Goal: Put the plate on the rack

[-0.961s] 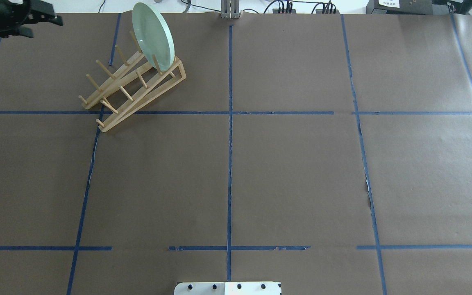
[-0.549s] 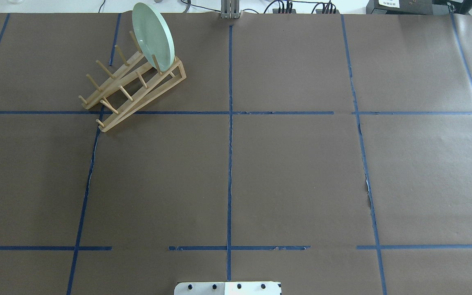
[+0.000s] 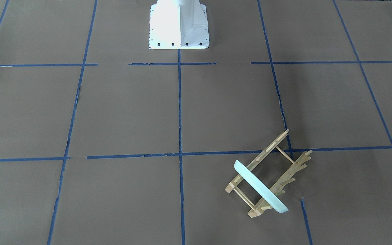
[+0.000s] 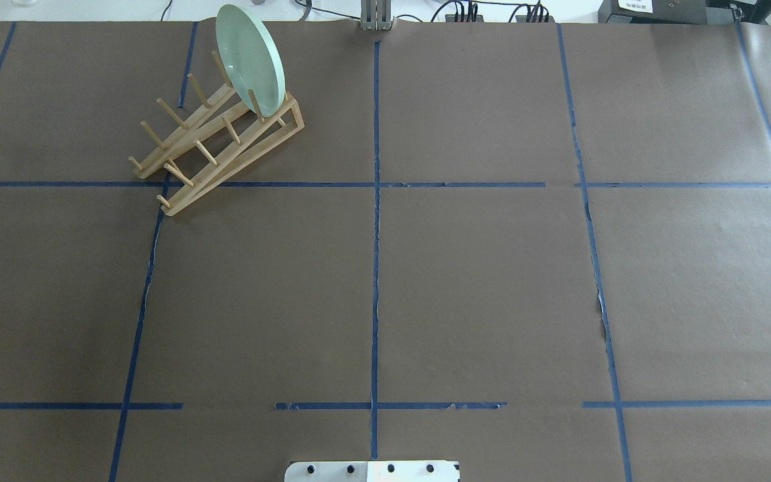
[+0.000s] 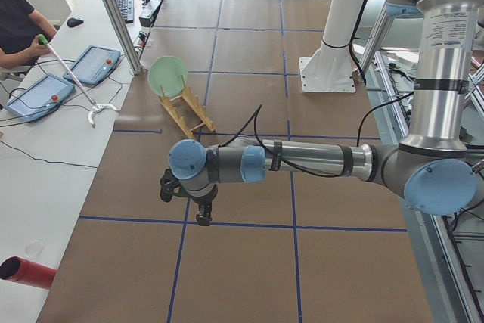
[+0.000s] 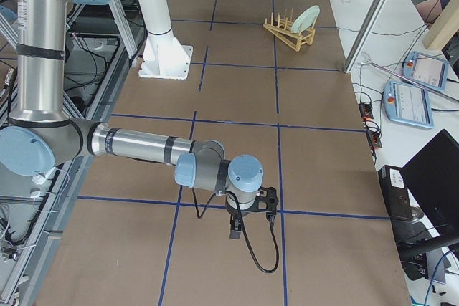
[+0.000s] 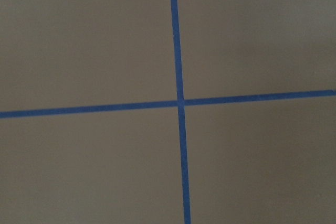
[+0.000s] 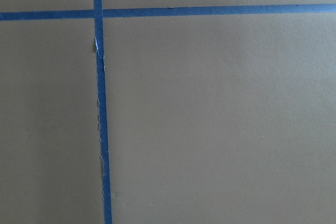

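Observation:
The pale mint-green plate (image 4: pixel 249 57) stands on edge between the pegs at the far end of the light-wood rack (image 4: pixel 215 150), at the table's far left. Both also show in the front-facing view, with the plate (image 3: pixel 260 186) across the rack (image 3: pixel 286 158), and in the exterior left view as plate (image 5: pixel 167 76) and rack (image 5: pixel 187 110). My left gripper (image 5: pixel 203 219) hangs over the table far from the rack, and it is open. My right gripper (image 6: pixel 233 233) hangs over the opposite end, and it is open too. Both wrist views show only brown paper and blue tape.
The robot's white base (image 3: pixel 179 27) stands at the near edge of the table. Blue tape lines grid the brown paper. A metal post (image 4: pixel 376 17) stands at the far edge. An operator's tablets (image 5: pixel 97 62) and a red cylinder (image 5: pixel 26 271) lie on the side bench.
The left arm, seen at the overhead view's top-left corner a second ago, has left that view. The plate and rack have not moved.

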Robot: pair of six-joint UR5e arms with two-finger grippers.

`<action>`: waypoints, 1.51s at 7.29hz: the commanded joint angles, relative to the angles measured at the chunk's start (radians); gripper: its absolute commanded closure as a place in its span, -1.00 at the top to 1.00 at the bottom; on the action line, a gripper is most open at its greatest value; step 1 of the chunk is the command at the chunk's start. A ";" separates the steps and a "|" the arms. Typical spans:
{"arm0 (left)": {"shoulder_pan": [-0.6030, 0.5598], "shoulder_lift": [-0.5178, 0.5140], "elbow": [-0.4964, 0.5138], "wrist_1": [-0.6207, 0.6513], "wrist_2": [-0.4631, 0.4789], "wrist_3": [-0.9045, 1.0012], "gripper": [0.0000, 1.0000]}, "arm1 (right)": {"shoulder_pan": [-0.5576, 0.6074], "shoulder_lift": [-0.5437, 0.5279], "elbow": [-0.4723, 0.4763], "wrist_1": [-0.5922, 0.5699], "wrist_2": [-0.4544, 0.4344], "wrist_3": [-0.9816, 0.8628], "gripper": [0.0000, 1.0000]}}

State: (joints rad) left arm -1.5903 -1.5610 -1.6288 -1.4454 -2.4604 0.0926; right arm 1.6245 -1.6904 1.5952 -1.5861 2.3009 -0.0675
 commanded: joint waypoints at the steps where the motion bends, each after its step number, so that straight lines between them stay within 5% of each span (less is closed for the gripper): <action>1: 0.000 0.041 -0.025 0.008 0.027 -0.004 1.00 | 0.000 0.000 0.000 0.000 0.000 0.000 1.00; 11: -0.022 0.007 -0.031 0.002 0.054 -0.002 1.00 | 0.000 0.000 0.000 0.000 0.000 0.000 1.00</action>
State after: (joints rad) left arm -1.6112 -1.5467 -1.6553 -1.4397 -2.4067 0.0906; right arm 1.6245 -1.6904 1.5952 -1.5861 2.3010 -0.0675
